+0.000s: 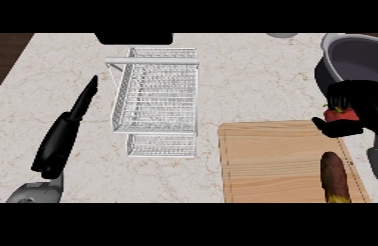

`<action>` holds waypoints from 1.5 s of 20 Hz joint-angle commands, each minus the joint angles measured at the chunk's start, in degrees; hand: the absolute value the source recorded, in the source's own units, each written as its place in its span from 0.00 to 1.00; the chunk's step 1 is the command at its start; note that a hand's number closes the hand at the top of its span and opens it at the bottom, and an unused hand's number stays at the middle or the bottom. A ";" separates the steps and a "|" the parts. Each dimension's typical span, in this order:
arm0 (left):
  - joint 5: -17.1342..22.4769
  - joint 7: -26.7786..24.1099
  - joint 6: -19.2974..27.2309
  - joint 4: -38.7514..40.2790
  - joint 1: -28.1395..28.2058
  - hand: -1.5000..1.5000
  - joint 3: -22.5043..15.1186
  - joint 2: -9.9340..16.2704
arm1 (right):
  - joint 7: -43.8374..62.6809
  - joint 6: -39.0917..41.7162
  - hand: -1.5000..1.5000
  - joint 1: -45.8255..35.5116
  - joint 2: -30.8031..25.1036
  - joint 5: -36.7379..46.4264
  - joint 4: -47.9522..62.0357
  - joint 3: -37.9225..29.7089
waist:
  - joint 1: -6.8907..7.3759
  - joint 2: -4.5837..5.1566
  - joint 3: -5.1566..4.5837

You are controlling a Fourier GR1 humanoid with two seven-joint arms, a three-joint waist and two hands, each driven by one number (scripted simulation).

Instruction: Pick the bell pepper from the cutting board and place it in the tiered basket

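At the kitchen desk (pixel 251 80), my right hand (pixel 345 110) curls around the red bell pepper (pixel 341 114), holding it at the far right corner of the cutting board (pixel 280 160), well apart from the white tiered basket (pixel 156 97). My left hand (pixel 66 132) rests with fingers straight beside the basket. I judge the pepper light, smooth-skinned and hollow, best cradled around its body and not by its stem. A brown vegetable (pixel 334 177) lies on the board. No labels or writing can be read.
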 commanded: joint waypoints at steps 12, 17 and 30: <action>1.35 0.93 -1.74 -0.49 0.61 0.50 2.30 0.21 | 9.80 20.78 1.00 -13.86 0.65 -26.31 -20.02 -12.75 | -0.19 -0.26 -0.03; -0.54 0.56 -1.37 3.13 -3.72 0.50 1.50 -0.59 | 21.50 19.09 1.00 -24.09 7.30 -26.84 -22.86 -7.38 | -0.01 -0.09 -0.04; -0.36 -1.68 -1.68 3.58 -3.29 0.50 2.52 -1.25 | 43.23 14.27 1.00 -51.54 20.12 -24.64 -7.01 1.74 | 0.68 0.12 -0.08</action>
